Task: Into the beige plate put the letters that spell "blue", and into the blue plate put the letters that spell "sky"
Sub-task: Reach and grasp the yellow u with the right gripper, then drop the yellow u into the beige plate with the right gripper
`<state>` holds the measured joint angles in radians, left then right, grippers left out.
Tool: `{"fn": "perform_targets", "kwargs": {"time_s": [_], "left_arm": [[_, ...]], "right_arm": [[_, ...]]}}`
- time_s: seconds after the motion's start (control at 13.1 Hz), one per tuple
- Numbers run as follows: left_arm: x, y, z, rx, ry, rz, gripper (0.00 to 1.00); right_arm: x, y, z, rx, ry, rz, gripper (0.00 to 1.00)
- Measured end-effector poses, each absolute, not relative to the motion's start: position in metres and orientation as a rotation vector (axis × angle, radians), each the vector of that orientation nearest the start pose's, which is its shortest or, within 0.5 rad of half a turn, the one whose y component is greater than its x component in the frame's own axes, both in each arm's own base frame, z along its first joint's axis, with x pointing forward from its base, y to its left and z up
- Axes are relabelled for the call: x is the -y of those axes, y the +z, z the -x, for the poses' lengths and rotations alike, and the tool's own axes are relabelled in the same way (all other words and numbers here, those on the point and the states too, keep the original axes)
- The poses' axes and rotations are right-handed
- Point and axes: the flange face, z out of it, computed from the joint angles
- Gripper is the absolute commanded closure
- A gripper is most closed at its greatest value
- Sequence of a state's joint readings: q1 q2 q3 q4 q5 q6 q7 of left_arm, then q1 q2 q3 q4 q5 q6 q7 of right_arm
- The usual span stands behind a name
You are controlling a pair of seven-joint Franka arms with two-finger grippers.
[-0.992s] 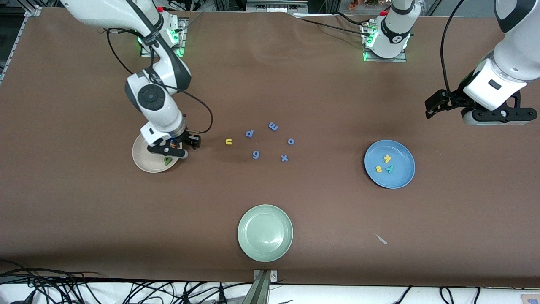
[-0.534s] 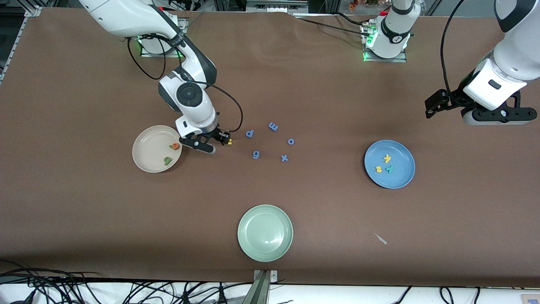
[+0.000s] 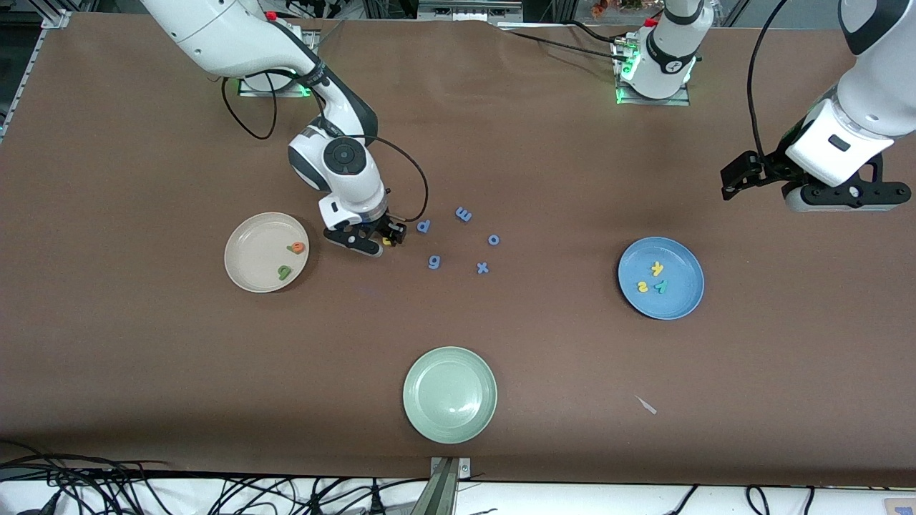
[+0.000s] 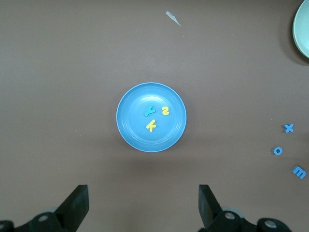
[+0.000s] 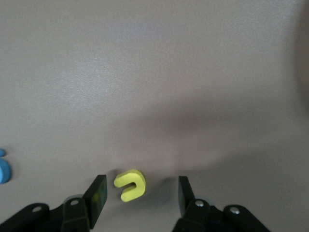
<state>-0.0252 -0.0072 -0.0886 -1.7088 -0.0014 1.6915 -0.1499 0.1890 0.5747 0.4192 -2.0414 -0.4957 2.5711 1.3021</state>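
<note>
Front: right gripper low over yellow u, beside the p; the right arm is much the nearer.

Left wrist: left gripper waits wide, above the blue plate.

Right wrist: fingers parted, empty; u between them, nearer one finger, not yet gripped.

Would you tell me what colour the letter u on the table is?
Yellow; the letter u shows best in the right wrist view.
</note>
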Motion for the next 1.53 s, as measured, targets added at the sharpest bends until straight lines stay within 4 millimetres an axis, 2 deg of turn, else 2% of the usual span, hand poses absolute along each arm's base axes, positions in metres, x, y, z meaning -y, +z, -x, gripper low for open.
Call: {"fn": "perform_targets", "kwargs": {"time_s": [0.08, 0.38, 0.69, 0.76, 1.07, 1.14, 1.3, 1.37, 1.53], "left_arm": [[0.064, 0.573, -0.555, 0.057, 0.016, 3.14, 0.0], [0.064, 0.573, -0.555, 0.057, 0.018, 3.14, 0.0], [0.064, 0.573, -0.555, 0.057, 0.021, 3.14, 0.0], [0.064, 0.573, -0.555, 0.057, 0.023, 3.14, 0.0], [0.064, 0.573, -0.554, 0.057, 0.028, 3.139, 0.0], [0.064, 0.573, -0.554, 0.057, 0.028, 3.139, 0.0], [0.064, 0.573, -0.554, 0.057, 0.028, 3.139, 0.0], [0.064, 0.573, -0.554, 0.056, 0.028, 3.139, 0.0], [0.064, 0.573, -0.554, 0.055, 0.028, 3.139, 0.0]], "right_arm": [[-0.345, 0.177, -0.484, -0.529, -0.102, 3.093, 0.43], [-0.345, 0.174, -0.483, -0.525, -0.104, 3.094, 0.54], [-0.346, 0.175, -0.483, -0.521, -0.111, 3.087, 0.92], [-0.347, 0.176, -0.484, -0.519, -0.114, 3.087, 0.95], [-0.345, 0.183, -0.491, -0.456, -0.141, 3.103, 0.95], [-0.338, 0.189, -0.497, -0.405, -0.147, 3.134, 0.95], [-0.303, 0.211, -0.519, -0.254, -0.154, 3.22, 0.94], [-0.278, 0.224, -0.532, -0.162, -0.145, 3.254, 0.94], [-0.208, 0.249, -0.557, -0.006, -0.089, 3.283, 0.93]]}}
